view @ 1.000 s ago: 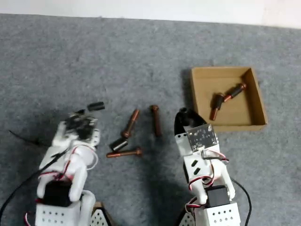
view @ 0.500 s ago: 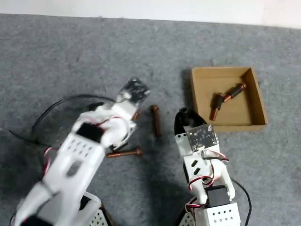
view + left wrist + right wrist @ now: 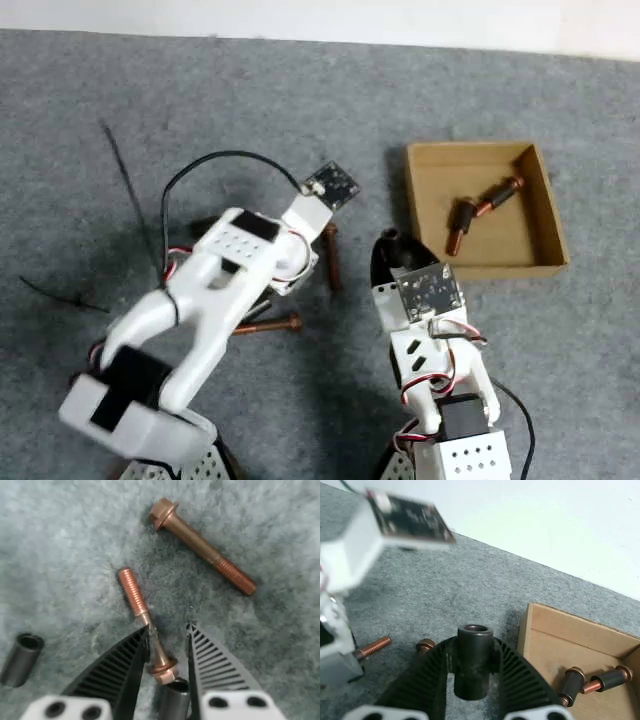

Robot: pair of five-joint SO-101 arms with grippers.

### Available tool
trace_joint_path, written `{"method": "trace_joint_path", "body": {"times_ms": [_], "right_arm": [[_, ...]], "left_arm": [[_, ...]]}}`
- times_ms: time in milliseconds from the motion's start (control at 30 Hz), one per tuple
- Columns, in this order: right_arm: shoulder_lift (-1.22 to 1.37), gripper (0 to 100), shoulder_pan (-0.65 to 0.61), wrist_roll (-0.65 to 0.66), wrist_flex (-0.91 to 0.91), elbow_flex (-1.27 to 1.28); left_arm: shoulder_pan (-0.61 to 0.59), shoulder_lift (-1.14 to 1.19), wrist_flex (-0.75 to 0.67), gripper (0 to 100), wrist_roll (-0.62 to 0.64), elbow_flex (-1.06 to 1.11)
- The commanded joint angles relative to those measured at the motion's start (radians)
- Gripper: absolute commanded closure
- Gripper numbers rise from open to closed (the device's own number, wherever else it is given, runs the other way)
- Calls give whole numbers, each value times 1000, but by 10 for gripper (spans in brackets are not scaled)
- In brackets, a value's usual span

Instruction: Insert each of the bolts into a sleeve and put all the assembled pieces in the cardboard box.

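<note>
My left gripper (image 3: 167, 628) is open low over the grey carpet, its fingers straddling a copper bolt (image 3: 145, 625). A black sleeve (image 3: 172, 700) lies right at that bolt's head. A second bolt (image 3: 200, 545) lies farther out, and another black sleeve (image 3: 22, 657) lies off to the side. My right gripper (image 3: 474, 680) is shut on an upright black sleeve (image 3: 474, 660), beside the near left corner of the cardboard box (image 3: 545, 215). Two assembled pieces (image 3: 497, 195) (image 3: 460, 225) lie in the box.
The left arm (image 3: 240, 265) stretches across the middle and covers some of the loose parts. One bolt (image 3: 265, 325) lies near its body, another bolt (image 3: 331, 258) between the two arms. A loose black cable (image 3: 200, 170) arcs behind the left arm.
The left arm has swung from the near left out over the loose bolts in the middle, bringing its gripper down around one bolt. The right arm has stayed still with its sleeve.
</note>
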Motion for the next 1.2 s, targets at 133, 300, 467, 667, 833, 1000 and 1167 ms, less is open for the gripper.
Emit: {"method": "trace_joint_path", "body": {"times_ms": [133, 300, 467, 667, 833, 1000, 1167], "right_arm": [[-16, 994, 10, -3, -4, 105], [-16, 994, 10, -3, -5, 105], [-16, 994, 10, -3, -5, 105], [-16, 994, 10, -3, -5, 105], [-18, 994, 10, -3, -5, 105], [-18, 994, 10, -3, -5, 105], [-18, 994, 10, -3, -5, 105]], "left_arm": [[-28, 93, -3, 877, -2, -105], [-35, 91, -3, 877, -2, -105], [-35, 91, 2, 877, -2, -105], [-36, 91, 3, 877, 23, -102], [-68, 91, 3, 874, 51, -105], [-79, 99, 5, 874, 52, -97], [-77, 101, 2, 874, 52, -74]]}}
